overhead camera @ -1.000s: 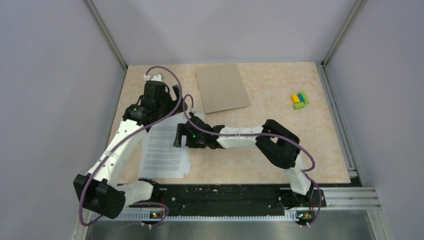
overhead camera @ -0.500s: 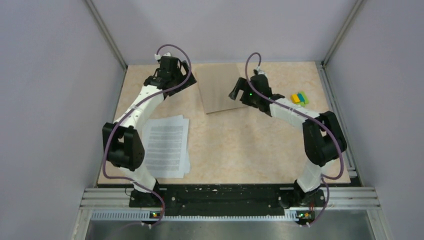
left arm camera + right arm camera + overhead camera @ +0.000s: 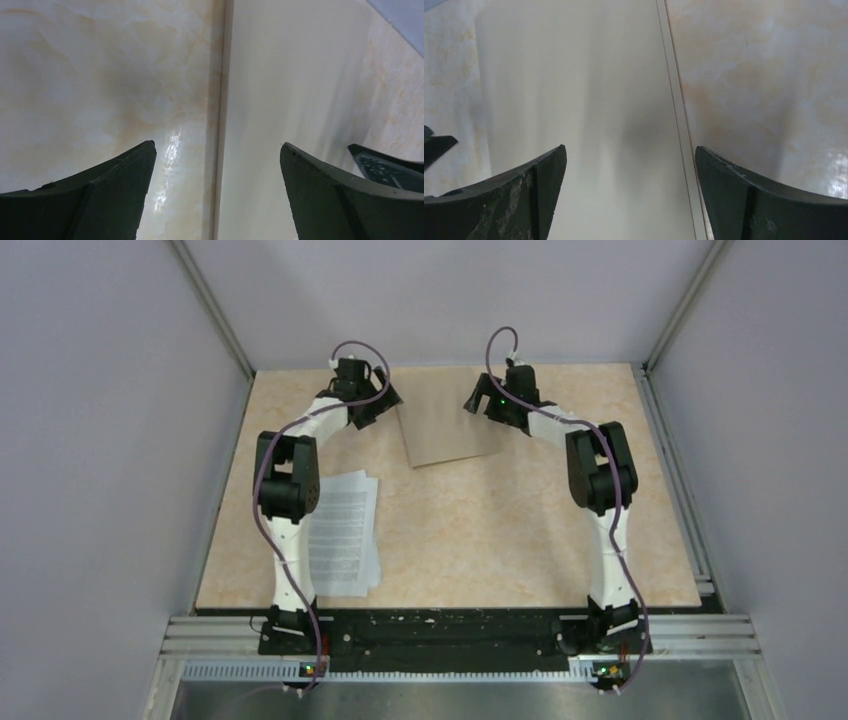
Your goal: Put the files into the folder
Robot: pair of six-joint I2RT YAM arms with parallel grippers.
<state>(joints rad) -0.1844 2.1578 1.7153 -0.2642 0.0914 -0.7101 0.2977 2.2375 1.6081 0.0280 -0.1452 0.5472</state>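
Folder (image 3: 447, 425) lay flat at the far middle of the desk (image 3: 520, 540), and I had both arms reaching out to it, one on each side. My left hand (image 3: 217, 144) was at the folder's left edge with its jaws spread wide and nothing between them. Through its wrist camera that edge ran up between the two fingers, one finger over bare desk and the other over tan card. My right hand (image 3: 630, 147) was set the same way at the folder's right edge, wide open and holding nothing, with the edge likewise passing between its fingers. From these views I could not tell whether either hand touched the card or hung just above it. The files (image 3: 345, 532) lay on the near left of the desk in a slightly fanned stack, printed side up and well apart from the folder. In the top view the left arm crossed over their left edge.
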